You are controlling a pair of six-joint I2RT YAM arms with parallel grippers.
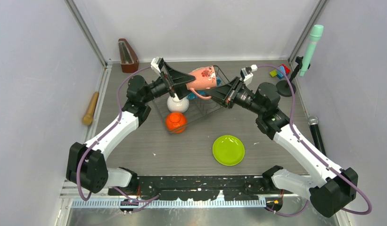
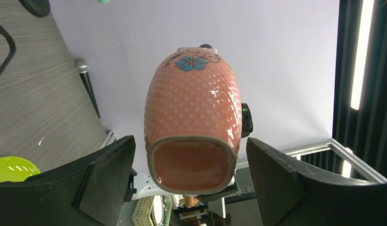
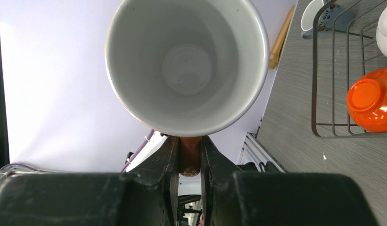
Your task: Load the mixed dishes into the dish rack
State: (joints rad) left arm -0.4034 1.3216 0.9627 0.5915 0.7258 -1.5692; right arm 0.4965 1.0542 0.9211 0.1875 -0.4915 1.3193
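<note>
Salmon-pink mug (image 2: 193, 108), white-dotted, blue flower (image 2: 191, 62)

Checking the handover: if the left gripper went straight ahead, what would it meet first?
Likely the mug base, between the open fingers of the left gripper; the right gripper holds the handle.

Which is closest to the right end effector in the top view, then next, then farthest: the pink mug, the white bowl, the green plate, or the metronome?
1. Salmon-pink mug: handle clamped in the right end effector.
2. White bowl: just to its left.
3. Lime green plate: toward the front, slightly right.
4. Wooden metronome: far back-left corner.
</note>
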